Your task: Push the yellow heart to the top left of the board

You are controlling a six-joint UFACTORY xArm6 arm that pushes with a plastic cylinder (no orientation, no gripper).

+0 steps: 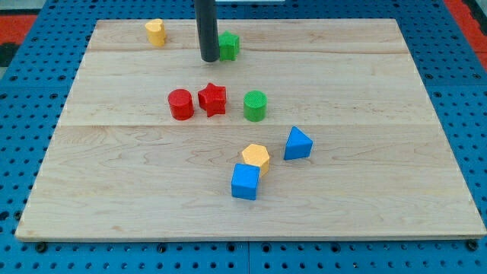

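Nearest the camera: blue cube (245,182), touching a yellow hexagon (256,157); blue triangular block (297,144) just right of them.

Task item: yellow heart (155,33), upper left of the frame, near the desk's (114,190) top edge, already close to its corner. We judge it light, rigid and quick to slide; it cannot be gripped, so we would push on its right flank.

Our tip (209,58): well right of the heart, just beside the green block (229,46). No pincer fitted, so we cannot tell any state for one.

Centre row: red cylinder (181,104), red star (212,99), green cylinder (255,106).
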